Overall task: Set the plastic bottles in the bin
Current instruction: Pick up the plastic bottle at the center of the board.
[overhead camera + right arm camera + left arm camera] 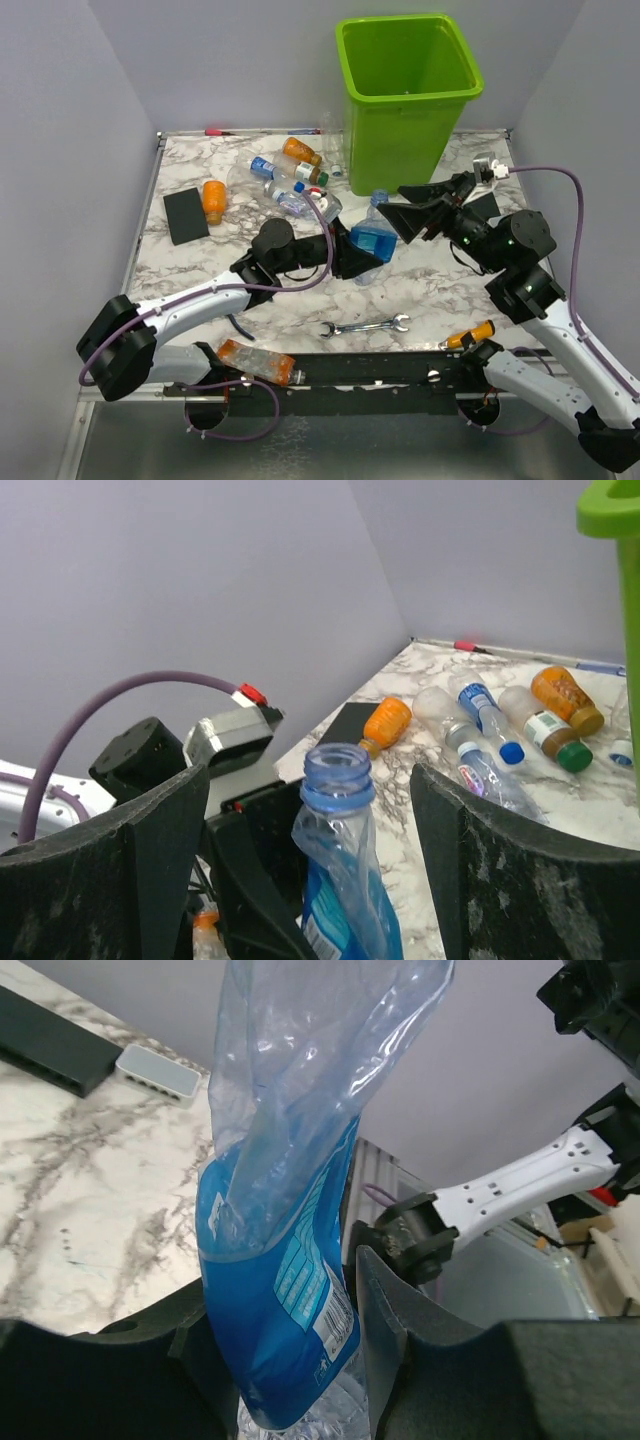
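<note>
My left gripper (358,252) is shut on a crushed clear bottle with a blue label (372,238) and holds it upright above the table's middle. In the left wrist view the bottle (285,1260) is pinched between the fingers (382,1310). My right gripper (394,201) is open, and its jaws stand on either side of the bottle's capped neck (336,776) without touching it. The lime-green bin (408,95) stands at the back right. More bottles lie at the back left: an orange one (213,200), a cluster (290,185), and an orange one near the front edge (257,362).
A silver wrench (365,327) and an orange-handled screwdriver (470,336) lie near the front. A black block (185,215) lies at the left. A second black block (486,205) and a small white box (487,165) lie at the right, behind my right arm.
</note>
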Controlling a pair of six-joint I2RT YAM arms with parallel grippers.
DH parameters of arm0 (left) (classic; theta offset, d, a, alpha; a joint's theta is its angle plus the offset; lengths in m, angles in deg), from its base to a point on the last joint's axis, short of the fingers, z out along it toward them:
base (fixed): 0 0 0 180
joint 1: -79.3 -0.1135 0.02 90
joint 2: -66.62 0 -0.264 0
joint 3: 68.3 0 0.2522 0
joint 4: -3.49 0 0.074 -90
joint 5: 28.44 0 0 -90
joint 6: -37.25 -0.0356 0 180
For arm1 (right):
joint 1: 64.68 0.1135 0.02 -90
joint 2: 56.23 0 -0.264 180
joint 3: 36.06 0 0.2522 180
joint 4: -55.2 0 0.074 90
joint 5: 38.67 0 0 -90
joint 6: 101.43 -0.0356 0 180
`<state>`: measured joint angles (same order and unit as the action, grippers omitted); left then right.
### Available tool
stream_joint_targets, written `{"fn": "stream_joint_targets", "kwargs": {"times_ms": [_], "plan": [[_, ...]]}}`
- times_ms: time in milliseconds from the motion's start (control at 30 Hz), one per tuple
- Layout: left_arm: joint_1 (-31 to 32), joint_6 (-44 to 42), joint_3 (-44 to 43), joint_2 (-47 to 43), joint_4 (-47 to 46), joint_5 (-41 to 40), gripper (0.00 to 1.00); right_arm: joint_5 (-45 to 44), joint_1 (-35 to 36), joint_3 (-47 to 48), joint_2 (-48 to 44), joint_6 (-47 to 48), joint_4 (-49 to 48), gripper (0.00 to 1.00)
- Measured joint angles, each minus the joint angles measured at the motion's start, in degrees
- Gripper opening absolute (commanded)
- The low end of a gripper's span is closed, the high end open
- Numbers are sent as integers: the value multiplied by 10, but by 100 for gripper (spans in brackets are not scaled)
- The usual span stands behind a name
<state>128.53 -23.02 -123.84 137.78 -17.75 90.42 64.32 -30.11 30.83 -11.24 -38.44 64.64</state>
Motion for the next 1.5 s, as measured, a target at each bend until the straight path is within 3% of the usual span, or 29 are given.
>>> {"fn": "stream_joint_targets", "kwargs": {"times_ms": [200, 300, 367, 467, 500, 600, 633, 667, 900, 1100, 1300, 1500], "plan": [[0, 64, 0, 12, -10, 28, 0, 1, 0, 35, 53, -1, -2, 81], [0, 75, 0, 12, -14, 31, 0, 2, 0, 49, 81, 0, 15, 75], [0, 77, 0, 10, -14, 31, 0, 4, 0, 49, 87, 1, 29, 61], [0, 76, 0, 8, -14, 31, 0, 7, 0, 52, 93, 1, 53, 32], [0, 76, 0, 7, -12, 30, 4, 8, 0, 54, 95, 0, 58, 24], [0, 65, 0, 4, -3, 29, 71, 10, 0, 61, 96, 1, 73, 2], [0, 58, 0, 1, 0, 27, 92, 10, 0, 64, 96, 1, 76, 0], [0, 49, 0, -5, 6, 21, 98, 11, 0, 67, 96, 2, 80, 0], [0, -54, 28, -129, 34, -124, 99, -16, 1, 142, 91, 35, 131, 0], [0, -169, 81, -229, 46, -345, 99, -144, 2, 255, 90, 118, 114, 0], [0, -248, 108, -230, 88, -568, 99, -324, 2, 365, 162, 264, -42, 0], [0, -275, 108, -219, 117, -657, 99, -455, -20, 461, 335, 412, -257, 0]]}}
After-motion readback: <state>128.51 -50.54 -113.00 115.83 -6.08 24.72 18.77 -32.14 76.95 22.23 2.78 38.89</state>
